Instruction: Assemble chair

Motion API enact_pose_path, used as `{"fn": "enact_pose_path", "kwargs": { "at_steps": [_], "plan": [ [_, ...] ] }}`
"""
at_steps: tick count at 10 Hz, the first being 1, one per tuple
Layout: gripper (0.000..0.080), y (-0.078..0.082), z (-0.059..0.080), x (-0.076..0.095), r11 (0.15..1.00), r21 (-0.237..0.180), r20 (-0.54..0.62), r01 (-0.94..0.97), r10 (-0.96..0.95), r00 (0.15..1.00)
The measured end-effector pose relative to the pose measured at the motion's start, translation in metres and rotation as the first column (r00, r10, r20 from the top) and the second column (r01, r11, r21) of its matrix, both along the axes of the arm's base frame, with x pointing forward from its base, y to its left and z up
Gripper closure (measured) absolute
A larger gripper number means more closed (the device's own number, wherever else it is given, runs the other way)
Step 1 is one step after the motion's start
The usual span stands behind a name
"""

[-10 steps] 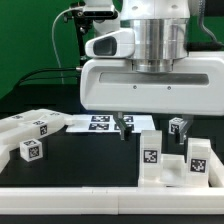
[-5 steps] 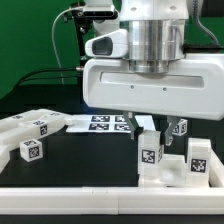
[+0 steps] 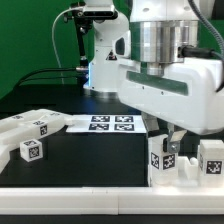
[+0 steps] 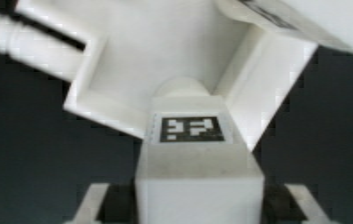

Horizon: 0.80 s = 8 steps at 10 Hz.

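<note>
The chair's stepped white piece [image 3: 160, 166] stands at the exterior view's right near the front rail, with tags on its front faces. My gripper [image 3: 168, 140] reaches down onto it from above and is shut on its upright bar. In the wrist view the tagged bar [image 4: 198, 150] runs between my gripper [image 4: 205, 206], a finger [image 4: 105, 206] on each side of it. A wider white panel [image 4: 173, 60] with two pegs joins it farther out. More loose white chair pieces [image 3: 32, 128] lie at the exterior view's left.
The marker board [image 3: 110, 123] lies flat on the black mat behind the middle. A small tagged cube [image 3: 31, 151] sits at the front left. A white rail [image 3: 70, 192] runs along the front edge. The arm's large white body [image 3: 170, 90] overhangs the right half.
My gripper has narrowed onto the upright bar and moved toward the exterior view's right; the stepped piece has shifted right with it. The left pieces have not moved.
</note>
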<state>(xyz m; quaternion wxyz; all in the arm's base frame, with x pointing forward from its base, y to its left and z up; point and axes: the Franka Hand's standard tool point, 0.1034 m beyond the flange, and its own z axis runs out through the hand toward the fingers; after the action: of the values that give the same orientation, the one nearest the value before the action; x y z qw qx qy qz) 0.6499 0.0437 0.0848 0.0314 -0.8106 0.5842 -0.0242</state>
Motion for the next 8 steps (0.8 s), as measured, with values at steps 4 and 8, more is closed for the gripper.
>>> {"fn": "enact_pose_path", "kwargs": {
  "at_steps": [4, 8],
  "plan": [
    [0.0440, 0.0011, -0.0013, -0.0006, 0.922, 0.060, -0.008, 0.381, -0.382, 0.924],
    [0.0160, 0.0041, 0.0059, -0.0021, 0.972, 0.011, 0.017, -0.236, 0.235, 0.972]
  ]
}}
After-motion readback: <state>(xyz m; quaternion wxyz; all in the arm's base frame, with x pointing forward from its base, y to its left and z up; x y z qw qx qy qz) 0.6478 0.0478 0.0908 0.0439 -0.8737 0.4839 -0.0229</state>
